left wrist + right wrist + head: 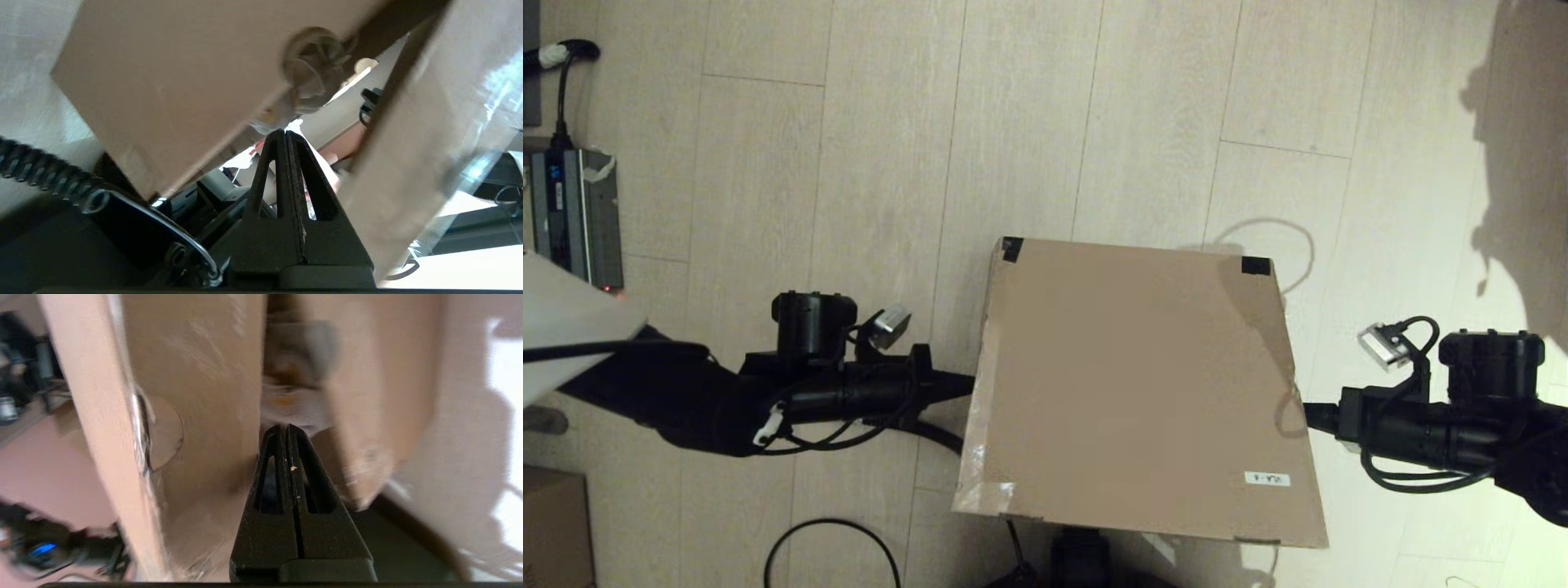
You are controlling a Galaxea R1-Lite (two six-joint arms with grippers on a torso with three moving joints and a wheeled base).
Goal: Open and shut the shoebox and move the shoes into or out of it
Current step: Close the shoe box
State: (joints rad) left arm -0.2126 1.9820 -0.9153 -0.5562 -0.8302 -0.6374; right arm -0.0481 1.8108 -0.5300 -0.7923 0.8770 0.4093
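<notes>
Since both arms come in level from opposite sides, I'd guess the lid's getting levered. The shoebox (1139, 392) sits on the floor between them, left hand (968, 384) and right hand (1305, 412) both pressed together, tips poked under the lid edges. Shoes barely visible inside.

Bright light floods the pale wood-plank floor (1029, 122) at three o'clock in the head view, nearly washing it out, with a large dark shadow at two o'clock. The large brown cardboard shoebox (1135, 392) is partly shaded there. In both wrist views the cardboard is smeared by blur, while the black claws stay sharp.
</notes>
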